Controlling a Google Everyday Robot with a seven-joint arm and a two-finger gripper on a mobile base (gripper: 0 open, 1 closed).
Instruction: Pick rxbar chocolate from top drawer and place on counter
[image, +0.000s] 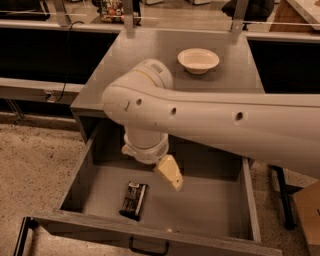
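Here, your gripper (170, 173), open and empty, hangs in the open drawer (215, 201) just right of the bar (133, 200) lying near its front; drop off-line and you'll shove it away.

Speckled beige floor (35, 165) fills the 8 o'clock side under warm, dim light. A long dark bench front (45, 55) runs across at 10 o'clock, and a matching dark panel (285, 62) sits at 2 o'clock. Two metal posts (129, 17) rise at 12 o'clock. A cardboard box (307, 220) stands at 4 o'clock, near a black stand leg (281, 197). The gripper (170, 174) hangs just below centre.
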